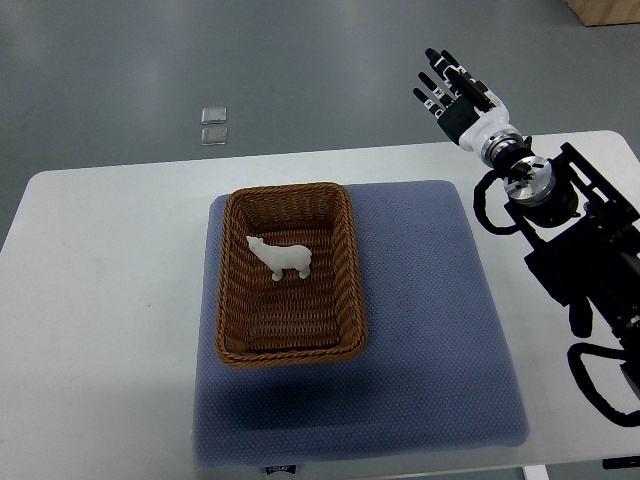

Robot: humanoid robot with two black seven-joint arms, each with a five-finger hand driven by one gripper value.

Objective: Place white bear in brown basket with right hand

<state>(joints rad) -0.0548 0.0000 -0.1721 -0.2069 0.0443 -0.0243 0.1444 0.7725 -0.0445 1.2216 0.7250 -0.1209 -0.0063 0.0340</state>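
The white bear (pixel 280 257) stands inside the brown wicker basket (pixel 349 255), near its middle. The basket sits on the left part of a blue-grey mat (pixel 430 330). My right hand (pixel 450 88) is raised at the far right, beyond the table's back edge, well away from the basket. Its fingers are spread and hold nothing. My right arm (pixel 570 240) runs in from the right edge. My left hand does not show.
The mat lies on a white table (pixel 100 300). Two small clear squares (pixel 213 125) lie on the grey floor behind the table. A wooden box corner (pixel 605 10) shows at the top right.
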